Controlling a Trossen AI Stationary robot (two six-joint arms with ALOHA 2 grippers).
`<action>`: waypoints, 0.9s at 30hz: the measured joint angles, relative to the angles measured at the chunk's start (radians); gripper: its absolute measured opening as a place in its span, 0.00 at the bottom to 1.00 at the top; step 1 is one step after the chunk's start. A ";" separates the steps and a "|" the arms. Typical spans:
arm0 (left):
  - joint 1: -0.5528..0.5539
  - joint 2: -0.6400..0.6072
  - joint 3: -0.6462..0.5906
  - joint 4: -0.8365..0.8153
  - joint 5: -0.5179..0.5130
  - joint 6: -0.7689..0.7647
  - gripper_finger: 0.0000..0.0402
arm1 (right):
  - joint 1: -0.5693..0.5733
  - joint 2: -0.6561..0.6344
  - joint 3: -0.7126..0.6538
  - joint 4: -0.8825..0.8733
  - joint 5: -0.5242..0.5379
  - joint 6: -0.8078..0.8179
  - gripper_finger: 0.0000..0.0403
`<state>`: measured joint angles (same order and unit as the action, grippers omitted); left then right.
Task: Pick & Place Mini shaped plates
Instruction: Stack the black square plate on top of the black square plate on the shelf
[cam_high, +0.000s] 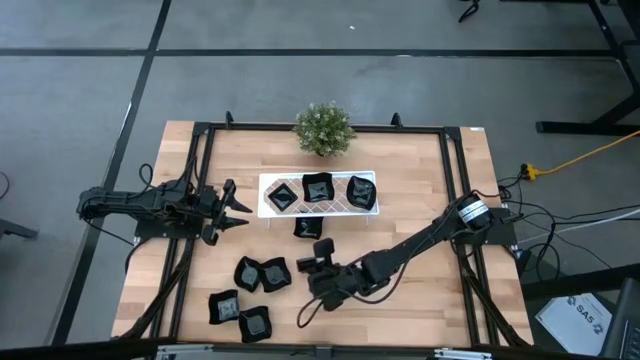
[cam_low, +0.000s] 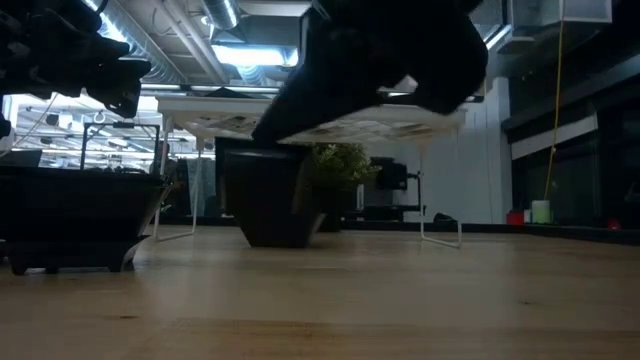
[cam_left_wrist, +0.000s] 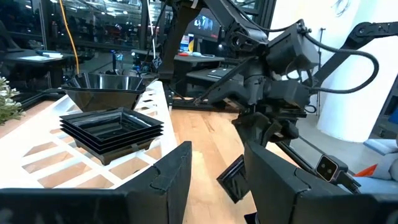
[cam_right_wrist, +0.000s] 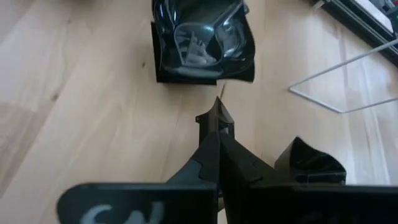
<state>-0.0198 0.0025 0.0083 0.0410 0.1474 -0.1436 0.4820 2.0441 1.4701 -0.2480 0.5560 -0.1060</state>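
Right end effector (cam_high: 322, 272): fingers pressed together, apparently gripping nothing, low over mid-worktop. Nearest plate (cam_right_wrist: 202, 40) lies just ahead of its tips; you should part the fingers first, then straddle one rim.

Left end effector (cam_high: 240, 208): spread, empty, at nine o'clock of the tray (cam_high: 268, 181).

Tray holds several plates, some stacked; five lie loose.

Writing: 'SA5' on the white box.

Open wood right of the right hand (cam_high: 316, 287); plates (cam_high: 261, 274) crowding its left.

Grey concrete floor (cam_high: 300, 60) crossed by dark seams surrounds the wooden table (cam_high: 420, 300); ceiling ducts and strip lights (cam_low: 240, 50) overhead; yellow cable (cam_high: 590, 152) right.
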 joint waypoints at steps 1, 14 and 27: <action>0.000 0.000 0.000 0.000 0.000 0.000 0.36 | 0.000 0.000 0.009 -0.005 0.000 0.000 0.00; 0.000 0.000 0.000 0.000 0.000 0.000 0.36 | -0.016 0.002 0.045 -0.106 -0.036 0.099 0.00; 0.000 0.000 0.000 0.000 0.000 0.000 0.36 | -0.014 0.055 0.026 -0.085 -0.078 0.148 0.00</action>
<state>-0.0198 0.0025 0.0085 0.0410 0.1474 -0.1436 0.4675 2.0995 1.4960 -0.3332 0.4778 0.0420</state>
